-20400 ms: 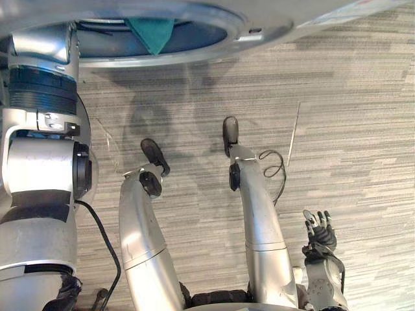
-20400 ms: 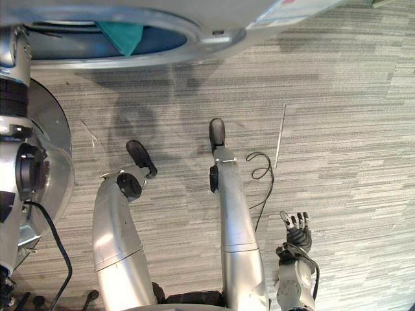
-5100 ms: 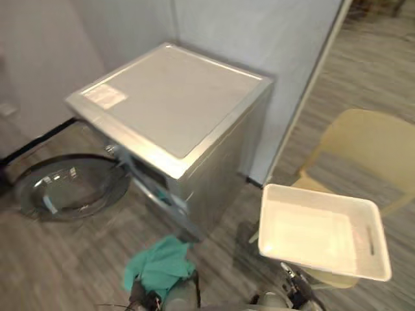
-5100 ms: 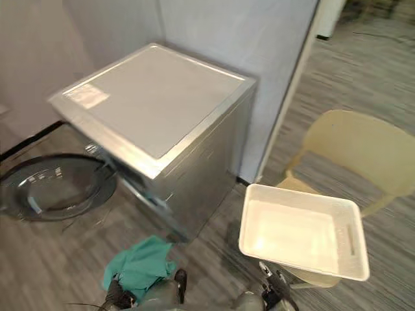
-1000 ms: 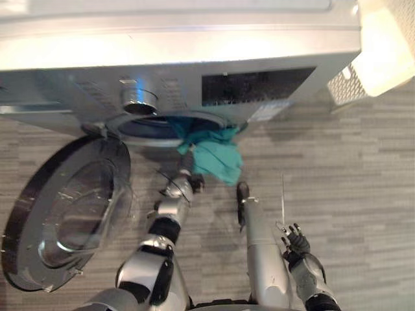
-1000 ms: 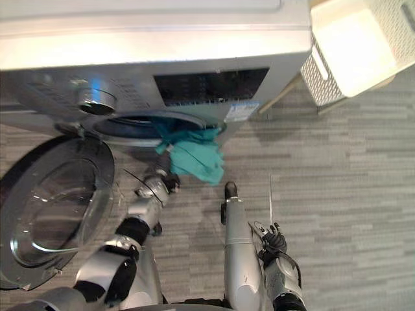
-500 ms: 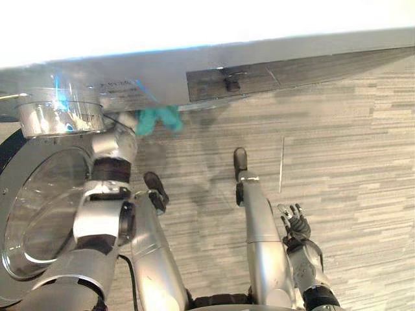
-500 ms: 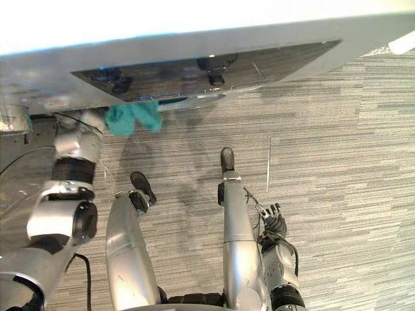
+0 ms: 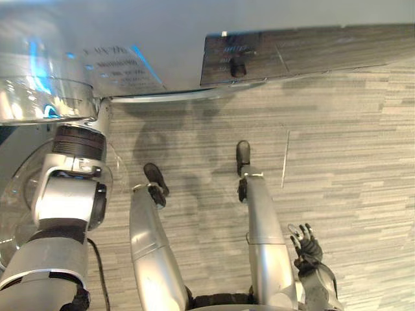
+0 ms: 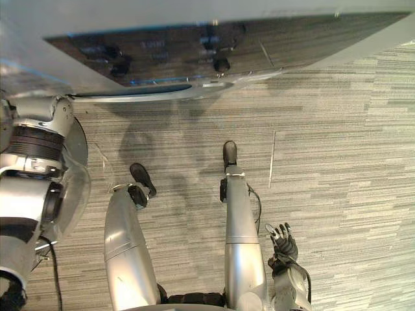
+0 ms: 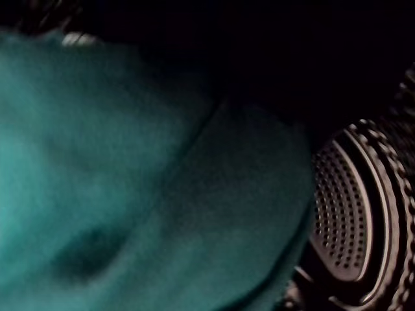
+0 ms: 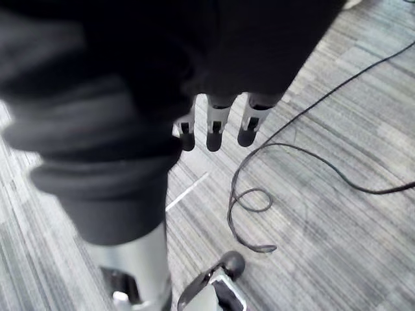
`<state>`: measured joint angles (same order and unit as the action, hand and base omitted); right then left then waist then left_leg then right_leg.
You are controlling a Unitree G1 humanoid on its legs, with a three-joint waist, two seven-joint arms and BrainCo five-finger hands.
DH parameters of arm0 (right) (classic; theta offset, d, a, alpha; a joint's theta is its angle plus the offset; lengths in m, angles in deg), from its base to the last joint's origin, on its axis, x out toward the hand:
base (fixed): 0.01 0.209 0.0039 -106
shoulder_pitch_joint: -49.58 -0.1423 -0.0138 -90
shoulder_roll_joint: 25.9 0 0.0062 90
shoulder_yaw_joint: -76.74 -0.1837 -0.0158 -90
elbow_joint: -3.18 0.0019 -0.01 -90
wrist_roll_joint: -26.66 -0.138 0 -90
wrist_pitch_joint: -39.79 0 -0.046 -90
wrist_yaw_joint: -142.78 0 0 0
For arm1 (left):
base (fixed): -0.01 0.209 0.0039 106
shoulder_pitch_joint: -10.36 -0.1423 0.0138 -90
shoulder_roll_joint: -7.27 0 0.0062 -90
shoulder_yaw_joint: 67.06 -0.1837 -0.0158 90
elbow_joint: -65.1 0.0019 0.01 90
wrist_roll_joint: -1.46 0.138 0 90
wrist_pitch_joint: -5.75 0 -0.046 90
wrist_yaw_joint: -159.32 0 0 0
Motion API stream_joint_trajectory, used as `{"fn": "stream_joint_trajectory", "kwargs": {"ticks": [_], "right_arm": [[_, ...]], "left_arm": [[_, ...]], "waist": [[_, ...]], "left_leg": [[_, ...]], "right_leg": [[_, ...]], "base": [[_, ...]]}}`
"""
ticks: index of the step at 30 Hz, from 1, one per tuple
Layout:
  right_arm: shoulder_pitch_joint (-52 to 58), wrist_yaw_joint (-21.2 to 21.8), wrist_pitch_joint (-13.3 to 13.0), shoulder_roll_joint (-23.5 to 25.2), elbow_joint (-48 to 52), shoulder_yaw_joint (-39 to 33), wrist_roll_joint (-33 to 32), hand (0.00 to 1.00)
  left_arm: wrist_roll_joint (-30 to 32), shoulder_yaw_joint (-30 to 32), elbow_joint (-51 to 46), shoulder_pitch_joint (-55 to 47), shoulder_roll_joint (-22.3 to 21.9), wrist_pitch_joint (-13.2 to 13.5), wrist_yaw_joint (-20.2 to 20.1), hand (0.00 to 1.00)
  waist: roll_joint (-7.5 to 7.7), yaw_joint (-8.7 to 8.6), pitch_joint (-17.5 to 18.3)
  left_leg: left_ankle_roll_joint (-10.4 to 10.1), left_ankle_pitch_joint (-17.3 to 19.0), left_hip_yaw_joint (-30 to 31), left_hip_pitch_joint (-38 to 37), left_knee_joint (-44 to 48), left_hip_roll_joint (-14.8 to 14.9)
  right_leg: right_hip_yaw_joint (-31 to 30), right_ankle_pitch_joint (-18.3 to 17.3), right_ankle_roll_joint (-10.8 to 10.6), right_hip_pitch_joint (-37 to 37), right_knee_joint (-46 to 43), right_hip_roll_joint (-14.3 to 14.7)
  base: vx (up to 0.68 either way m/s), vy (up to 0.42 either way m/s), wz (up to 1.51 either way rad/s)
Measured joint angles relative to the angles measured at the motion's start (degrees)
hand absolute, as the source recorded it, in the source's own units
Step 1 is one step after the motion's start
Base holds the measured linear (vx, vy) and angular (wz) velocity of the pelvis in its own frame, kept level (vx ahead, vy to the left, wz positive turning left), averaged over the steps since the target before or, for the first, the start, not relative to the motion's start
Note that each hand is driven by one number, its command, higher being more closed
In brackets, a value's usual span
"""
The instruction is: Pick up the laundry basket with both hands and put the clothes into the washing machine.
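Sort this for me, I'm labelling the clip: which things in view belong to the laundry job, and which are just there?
Job: teal garment; washing machine, its perforated drum, its open glass door.
Just there: striped carpet; right hand, open and idle.

Washing machine [image 9: 162, 45], striped floor [image 9: 356, 149], right hand [image 9: 308, 247]

Even, bright light covers the grey striped carpet floor [image 9: 363, 162] around the right robot hand [image 9: 308, 249]; blue-white glare streaks the silver washing machine front [image 9: 97, 52] well ahead of it. The teal cloth [image 11: 117, 194] and perforated steel drum wall [image 11: 343, 214] lie in gloom.
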<state>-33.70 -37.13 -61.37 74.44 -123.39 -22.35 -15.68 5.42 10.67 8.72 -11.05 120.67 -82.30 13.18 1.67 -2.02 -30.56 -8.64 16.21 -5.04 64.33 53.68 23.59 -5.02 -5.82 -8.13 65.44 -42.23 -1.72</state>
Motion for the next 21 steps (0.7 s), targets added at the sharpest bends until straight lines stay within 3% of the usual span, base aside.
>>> {"fn": "stream_joint_trajectory", "kwargs": {"ticks": [5,8,14,17,21], "right_arm": [[0.00,0.24,-1.29,-0.61,-0.24,2.48,-2.65,0.00],[0.00,0.24,-1.55,-1.55,-1.04,3.48,-3.30,0.00],[0.00,0.21,-1.90,-1.63,-1.61,3.89,-4.43,0.00],[-0.02,0.21,-1.96,-1.57,-1.71,5.70,-4.41,0.00],[-0.01,0.19,-1.67,-1.50,-1.77,6.29,-4.30,0.00]], "left_arm": [[15.80,-2.41,0.03,0.05,1.15,-2.20,-0.24,0.00],[20.75,-3.62,0.22,0.28,1.63,-2.95,-1.68,0.00],[22.33,-3.67,4.68,3.78,1.62,-3.51,-3.92,0.00],[23.58,-3.09,7.55,6.69,1.61,-6.09,-4.94,0.00],[23.43,0.96,10.38,9.02,1.63,-6.61,-7.07,0.00]], "waist": [[-0.02,-0.15,-0.03],[-0.02,-0.14,-0.03],[0.01,-0.11,-0.04],[0.02,-0.13,-0.05],[0.09,-0.46,-0.10]], "left_leg": [[0.01,-0.01,-0.03,-0.01,-0.09,-0.14],[0.04,-0.03,-0.08,0.01,-0.34,-0.11],[0.75,-0.73,-0.23,1.03,-1.18,0.01],[0.83,-1.33,-0.21,2.21,-1.11,0.20],[0.89,-2.09,0.19,3.59,-1.21,0.30]], "right_leg": [[0.03,0.00,0.00,0.03,-0.01,-0.12],[0.01,0.28,0.06,0.06,0.37,-0.07],[0.07,1.52,0.16,0.65,1.57,0.04],[0.04,2.40,0.24,1.79,1.85,0.24],[0.03,3.43,0.46,2.89,2.33,0.58]], "base": [[0.03,0.057,0.01],[0.02,0.046,-0.01],[0.01,0.051,-0.02],[-0.01,0.046,-0.04],[-0.02,0.041,-0.03]]}}
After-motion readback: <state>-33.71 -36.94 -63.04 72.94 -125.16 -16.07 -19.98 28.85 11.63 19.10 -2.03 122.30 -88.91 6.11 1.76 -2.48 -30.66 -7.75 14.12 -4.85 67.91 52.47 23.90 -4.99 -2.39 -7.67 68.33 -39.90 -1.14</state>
